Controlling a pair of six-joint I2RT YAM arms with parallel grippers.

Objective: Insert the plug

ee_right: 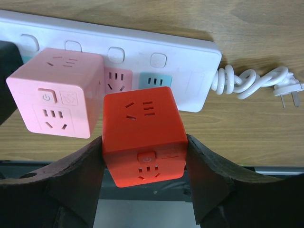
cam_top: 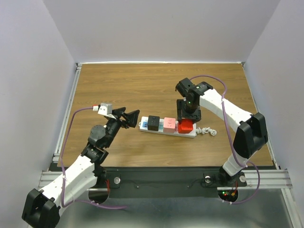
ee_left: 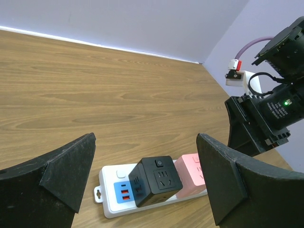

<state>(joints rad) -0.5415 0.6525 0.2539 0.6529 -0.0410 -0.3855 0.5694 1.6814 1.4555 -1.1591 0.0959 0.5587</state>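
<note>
On the brown wooden bench (cam_top: 142,85), the long white plastic power strip (ee_right: 190,76). Already seated there: black cube adapter (cam_top: 153,123), pink cube adapter (cam_top: 169,125). Clamped between right jaws: red cube plug (ee_right: 142,135), poised at the free socket beside pink. Probably not yet pushed home. Spread wide, holding nothing: left jaws.

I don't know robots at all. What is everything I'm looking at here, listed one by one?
Table: one, brown wood, fills the workspace.
Power strip: one, white, mid-table.
Black cube plug: one, black, on the strip's left part.
Pink cube plug: one, pink, on the strip's middle.
Red cube plug: one, red, at the strip's right end, gripped.
Cord: one, white, coiled, right of the strip.
Left arm, right arm: two, white and black, near edge.
Left end effector: black, open, beside the strip's left end.
Right end effector: black, closed on the red cube plug.
</note>
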